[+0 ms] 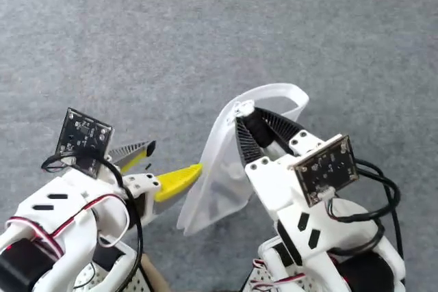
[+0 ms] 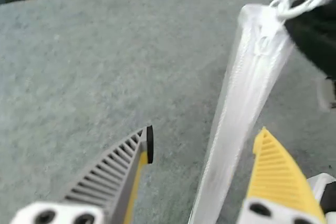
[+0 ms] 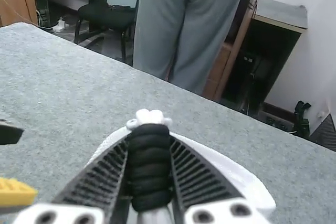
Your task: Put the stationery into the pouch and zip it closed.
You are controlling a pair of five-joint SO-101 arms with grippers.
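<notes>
A translucent white pouch [image 1: 220,181] hangs tilted above the grey table, and what is inside it is too faint to tell. My right gripper [image 1: 241,121], with black ribbed fingers, is shut on the pouch's top end just behind the white zip pull [image 3: 149,116]. A black ridged piece [image 3: 149,166] that I cannot identify lies between those fingers. My left gripper [image 1: 174,158] is open, one finger grey [image 2: 131,156] and the other yellow [image 2: 273,171]. The pouch's zip edge [image 2: 239,114] stands between them, closer to the yellow one, and contact is unclear.
The grey felt table [image 1: 205,39] stretches wide and bare behind both arms. A person's legs [image 3: 184,24], a chair and furniture stand beyond the table's far edge in the right wrist view.
</notes>
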